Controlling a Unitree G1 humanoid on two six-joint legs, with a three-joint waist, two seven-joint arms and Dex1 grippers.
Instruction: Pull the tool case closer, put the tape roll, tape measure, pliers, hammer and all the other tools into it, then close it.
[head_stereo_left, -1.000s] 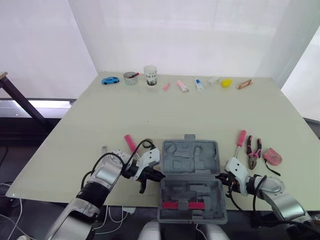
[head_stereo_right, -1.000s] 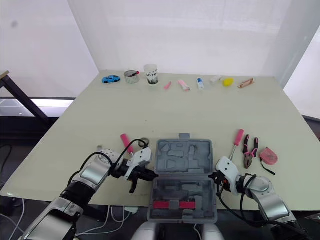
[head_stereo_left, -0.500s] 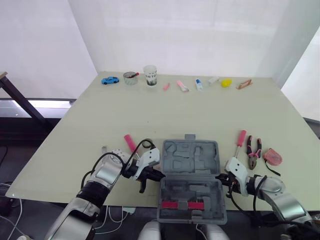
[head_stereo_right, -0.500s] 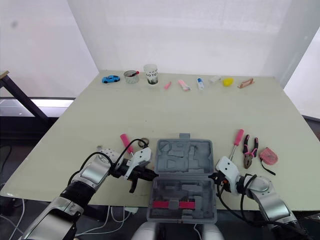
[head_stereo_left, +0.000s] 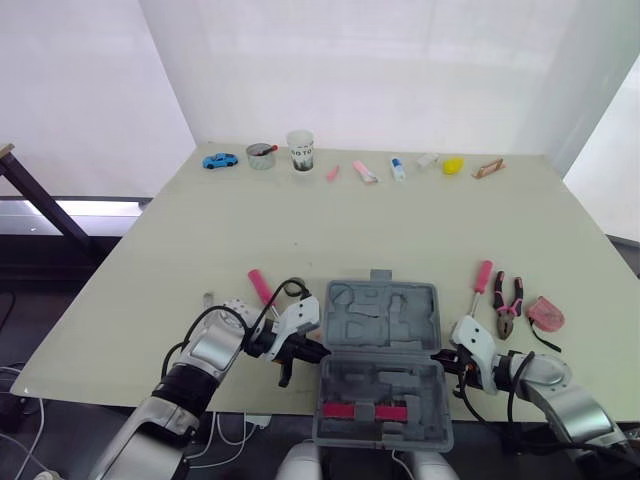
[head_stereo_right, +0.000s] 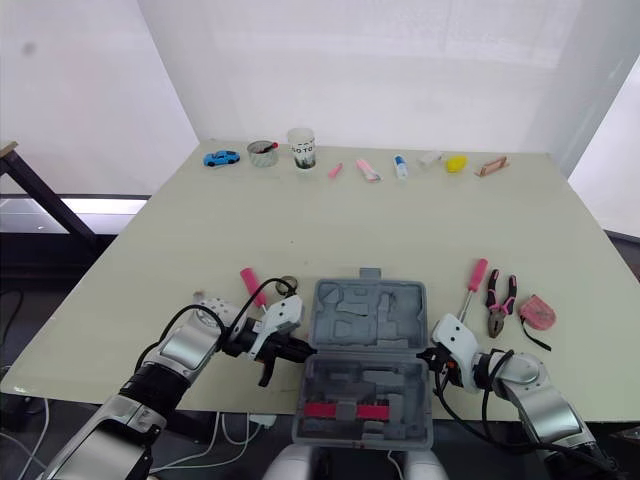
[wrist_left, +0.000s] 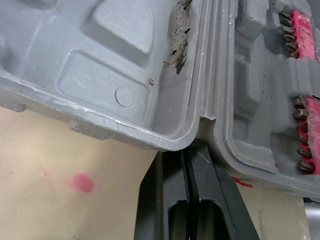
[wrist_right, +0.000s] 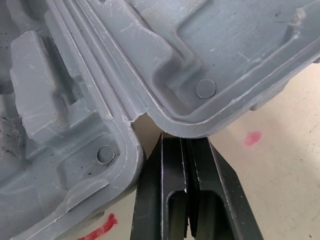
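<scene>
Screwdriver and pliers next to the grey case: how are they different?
The screwdriver has one straight pink handle; the pliers have two pink-and-black handles. The screwdriver lies nearer the tool case, the pliers farther out. Both rest on the table, outside the case.

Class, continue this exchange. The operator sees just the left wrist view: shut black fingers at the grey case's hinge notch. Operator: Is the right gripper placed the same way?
Observer: Yes. The right gripper is shut, its tip at the tool case's opposite hinge notch.
Operator: Which tools lie outside the case?
Observer: To its right lie a screwdriver, pliers and a tape measure.
Operator: Anything on its left?
Observer: A pink handle lies just beyond the left gripper.
</scene>
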